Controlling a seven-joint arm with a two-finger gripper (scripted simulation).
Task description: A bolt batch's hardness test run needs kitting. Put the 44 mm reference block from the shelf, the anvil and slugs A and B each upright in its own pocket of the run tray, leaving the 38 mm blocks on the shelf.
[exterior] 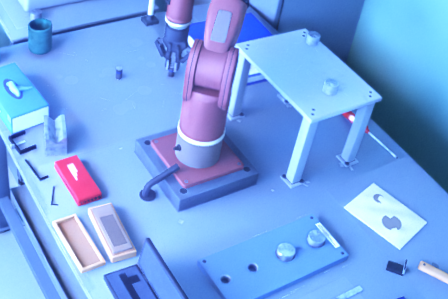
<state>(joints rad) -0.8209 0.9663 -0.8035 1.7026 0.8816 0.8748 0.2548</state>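
The run tray [274, 258] lies at the near edge of the bench with two round metal pieces in its right pockets, one [285, 251] beside the other [315, 237], and two small pockets open to their left. Two small grey blocks stand on the white shelf, one [313, 38] at its far corner and one [330, 86] near its right edge. A small dark slug [119, 72] stands upright on the bench at the far left. Another small slug [171, 70] stands at my fingertips on the bench behind the arm. My gripper [171, 65] is down at the bench and closed on that slug.
The arm's own base [196, 168] and its upper links stand just right of the gripper. A blue pad [235, 38] lies behind the shelf. A teal cup [40, 36], a teal box [20, 98] and a red case [77, 179] line the left side.
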